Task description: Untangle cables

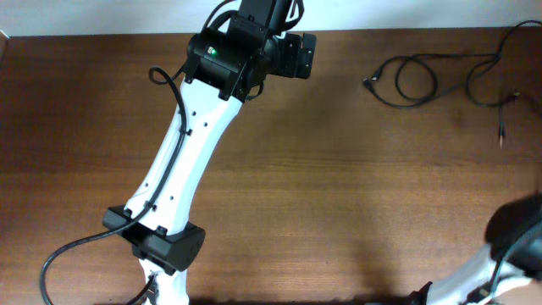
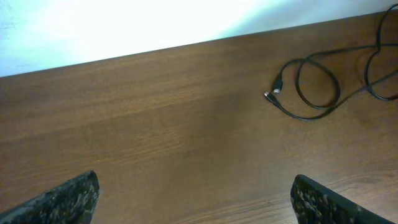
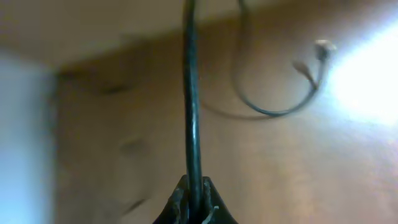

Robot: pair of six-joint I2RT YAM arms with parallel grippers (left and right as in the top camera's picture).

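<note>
Thin black cables lie in loose loops at the table's far right, with a plug end pointing left and a light-tipped end further right. The left wrist view shows the same loops and plug. My left gripper is at the far middle of the table, open and empty, well left of the cables. My right gripper is shut on a black cable that runs straight up from the jaws. A loose curved end with a pale plug hangs beyond it. This view is blurred.
The brown wooden table ends at a white wall along its far edge. My right arm shows only as a black and white blurred shape at the bottom right corner. The left arm's own thick black wire loops beside it.
</note>
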